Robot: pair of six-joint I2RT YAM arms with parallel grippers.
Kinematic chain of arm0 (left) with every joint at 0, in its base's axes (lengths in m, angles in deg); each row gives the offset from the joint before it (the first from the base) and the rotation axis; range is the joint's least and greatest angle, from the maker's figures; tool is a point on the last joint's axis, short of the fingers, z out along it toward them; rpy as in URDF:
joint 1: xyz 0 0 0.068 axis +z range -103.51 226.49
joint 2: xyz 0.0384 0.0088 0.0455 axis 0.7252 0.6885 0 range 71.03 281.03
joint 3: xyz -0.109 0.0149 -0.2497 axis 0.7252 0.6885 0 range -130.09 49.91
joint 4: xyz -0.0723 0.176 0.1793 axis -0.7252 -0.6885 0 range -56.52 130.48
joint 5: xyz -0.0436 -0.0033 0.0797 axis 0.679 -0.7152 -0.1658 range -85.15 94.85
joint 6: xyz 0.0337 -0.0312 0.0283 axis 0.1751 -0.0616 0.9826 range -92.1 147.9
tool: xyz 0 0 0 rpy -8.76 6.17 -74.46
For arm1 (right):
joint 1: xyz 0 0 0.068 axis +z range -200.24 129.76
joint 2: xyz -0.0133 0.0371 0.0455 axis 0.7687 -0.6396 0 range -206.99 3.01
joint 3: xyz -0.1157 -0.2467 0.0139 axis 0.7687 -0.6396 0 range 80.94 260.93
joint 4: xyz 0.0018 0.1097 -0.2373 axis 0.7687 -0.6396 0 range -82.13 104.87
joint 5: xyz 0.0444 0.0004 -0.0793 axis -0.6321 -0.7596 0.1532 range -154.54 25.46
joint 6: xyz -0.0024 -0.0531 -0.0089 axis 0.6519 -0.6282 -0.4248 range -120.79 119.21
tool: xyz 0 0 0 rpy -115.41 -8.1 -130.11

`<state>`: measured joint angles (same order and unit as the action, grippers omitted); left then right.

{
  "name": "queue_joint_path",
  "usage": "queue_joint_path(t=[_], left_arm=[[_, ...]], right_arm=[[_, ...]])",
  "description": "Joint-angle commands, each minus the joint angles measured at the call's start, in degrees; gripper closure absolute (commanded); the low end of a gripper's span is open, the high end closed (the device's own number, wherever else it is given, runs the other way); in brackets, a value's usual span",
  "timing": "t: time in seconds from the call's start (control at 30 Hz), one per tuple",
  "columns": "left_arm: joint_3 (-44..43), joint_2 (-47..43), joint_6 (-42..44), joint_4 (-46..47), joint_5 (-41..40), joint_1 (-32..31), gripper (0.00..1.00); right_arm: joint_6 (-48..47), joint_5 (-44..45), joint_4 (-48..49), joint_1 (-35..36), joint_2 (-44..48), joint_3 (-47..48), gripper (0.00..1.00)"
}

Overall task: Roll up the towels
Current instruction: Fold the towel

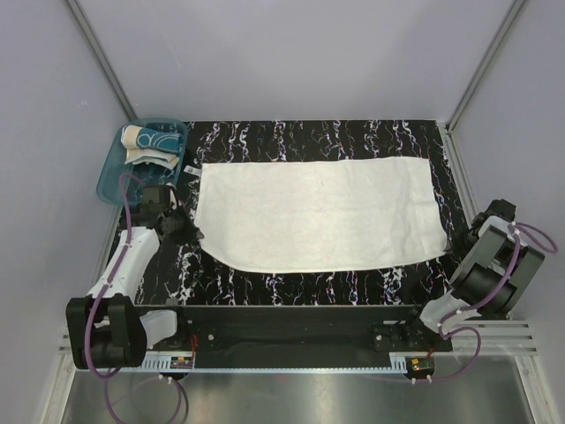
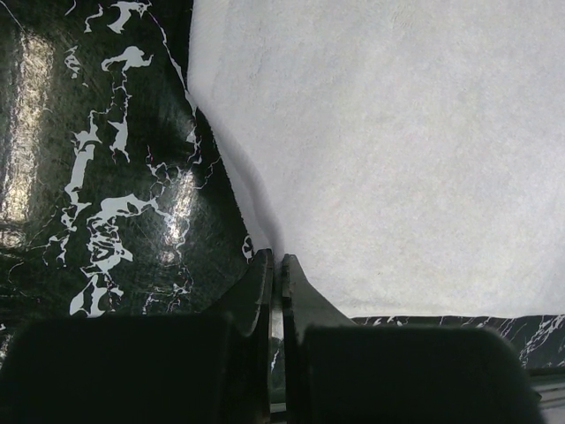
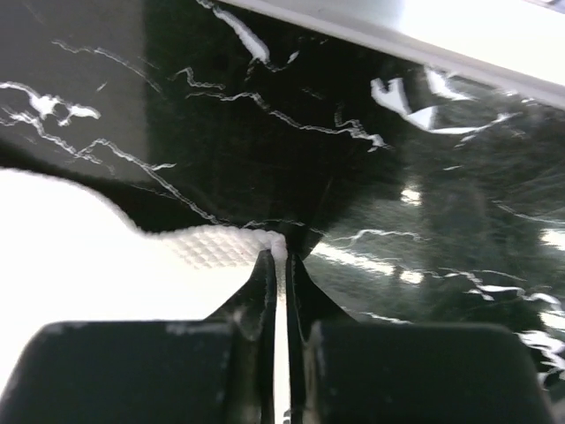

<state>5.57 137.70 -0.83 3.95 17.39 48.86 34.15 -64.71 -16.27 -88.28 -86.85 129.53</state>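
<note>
Mid-worktop [image 1: 265, 283], the white towel [image 1: 318, 212] lies flat; the patterned towel [image 1: 148, 141] sits in the tub [image 1: 110, 185], far left. Left fingers [image 2: 256, 296] are pressed together at the white towel's left edge, seemingly nipping cloth. Right fingers [image 3: 256, 291] pinch its near-right hem. Best to lift both ends level, fold evenly, then roll tight.

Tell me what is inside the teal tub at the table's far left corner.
The blue-and-white patterned towel with a cream-tan part lies folded inside the teal tub. Anything beneath it is hidden.

Teal tub [image 1: 109, 179] on black marbled table's [image 1: 309, 291] far-left corner.
</note>
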Motion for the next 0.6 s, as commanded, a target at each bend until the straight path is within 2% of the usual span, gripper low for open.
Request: queue_joint_path(t=[0.0,0.17,0.27,0.37,0.47,0.57], left_arm=[[0.39,-2.6,-0.18,-0.11,-0.5,-0.17,1.0],[0.4,-6.28,-3.17,-3.27,0.03,-0.17,1.0],[0.3,-12.33,-4.66,-7.4,-2.77,-0.26,1.0],[0.13,-16.47,-5.28,-9.6,-4.01,-0.17,1.0],[-1.1,-18.33,-6.42,-12.94,-4.1,-0.17,1.0],[-1.28,-19.91,-6.43,-15.4,-4.54,-0.09,1.0]], right_arm=[[0.65,-7.62,2.47,-0.02,1.26,-2.19,1.0],[1.71,-14.6,0.47,-0.01,8.38,-2.99,1.0],[0.75,-11.1,-6.98,-0.01,13.91,1.05,1.0],[1.35,-12.39,-10.69,-0.01,19.26,3.08,1.0],[3.2,-13.2,-12.8,-0.02,25.06,2.2,1.0],[3.38,-9.43,-15.78,-0.45,29.21,3.78,1.0]])
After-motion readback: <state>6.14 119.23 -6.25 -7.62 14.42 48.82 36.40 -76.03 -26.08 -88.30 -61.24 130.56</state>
